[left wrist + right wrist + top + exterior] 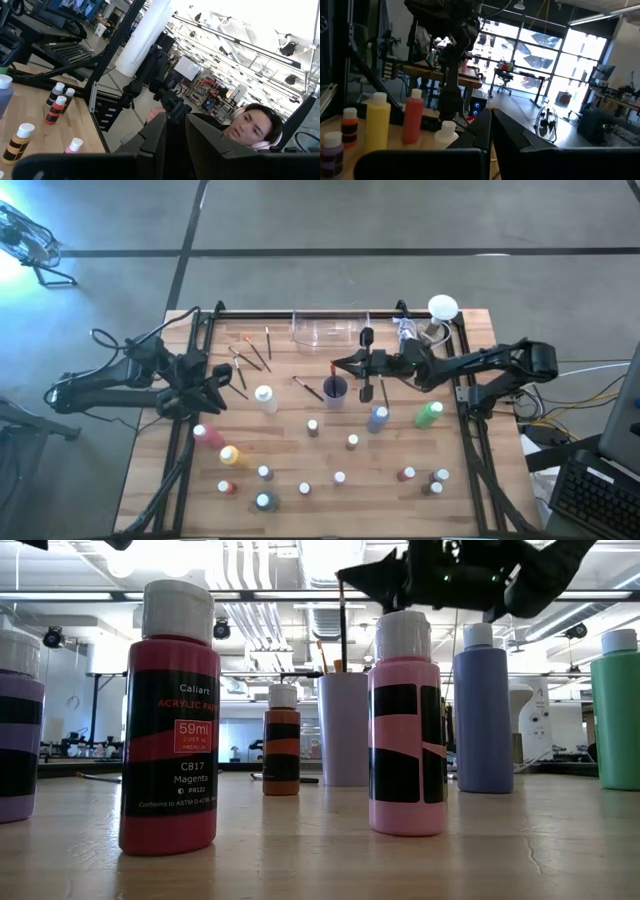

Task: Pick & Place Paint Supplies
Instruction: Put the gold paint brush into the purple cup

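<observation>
Overhead, right claw (336, 365) above cup (334, 391)

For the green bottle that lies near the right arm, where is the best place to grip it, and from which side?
The green bottle lies on its side, tilted, cap toward the right arm's base. Probably best from straight above, fingers closing across the middle of its round body, square to its long axis. The blue bottle stands beside it, so approach with care.

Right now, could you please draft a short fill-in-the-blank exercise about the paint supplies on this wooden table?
1. The right gripper hovers over the lilac ____, which holds a thin dark-handled paintbrush.
2. The label on the red plastic bottle nearest the low camera names its colour as ____.
3. The tall green plastic bottle lies on the table's ____ half in the high view.
4. The left gripper holds ____.

Missing words: cup; Magenta; right; nothing
</observation>
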You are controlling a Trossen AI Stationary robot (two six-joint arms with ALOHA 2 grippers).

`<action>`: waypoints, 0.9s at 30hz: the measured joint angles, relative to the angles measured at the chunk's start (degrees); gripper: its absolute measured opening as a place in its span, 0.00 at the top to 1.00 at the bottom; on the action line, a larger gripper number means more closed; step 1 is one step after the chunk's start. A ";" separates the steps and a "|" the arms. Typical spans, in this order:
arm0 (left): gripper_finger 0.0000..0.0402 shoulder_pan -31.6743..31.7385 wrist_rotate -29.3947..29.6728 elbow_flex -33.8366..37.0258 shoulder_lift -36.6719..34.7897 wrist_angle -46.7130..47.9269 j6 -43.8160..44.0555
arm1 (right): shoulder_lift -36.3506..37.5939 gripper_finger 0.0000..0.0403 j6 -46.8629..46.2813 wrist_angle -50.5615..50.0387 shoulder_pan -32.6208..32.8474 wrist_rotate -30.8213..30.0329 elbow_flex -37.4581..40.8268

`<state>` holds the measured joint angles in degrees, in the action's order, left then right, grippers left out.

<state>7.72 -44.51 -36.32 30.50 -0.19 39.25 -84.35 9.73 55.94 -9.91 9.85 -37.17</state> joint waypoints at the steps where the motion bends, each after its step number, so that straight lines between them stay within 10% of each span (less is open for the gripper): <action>1: 0.80 0.00 0.01 0.01 0.02 0.00 0.00 | -0.65 0.98 -0.48 0.58 -0.06 -0.02 0.00; 27: 0.80 0.00 0.02 0.00 0.01 0.00 0.00 | -9.45 0.98 -3.69 -0.40 -0.16 -0.98 1.31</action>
<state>7.72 -44.50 -36.32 30.52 -0.19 39.26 -93.80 6.04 55.54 -10.07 8.86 -35.86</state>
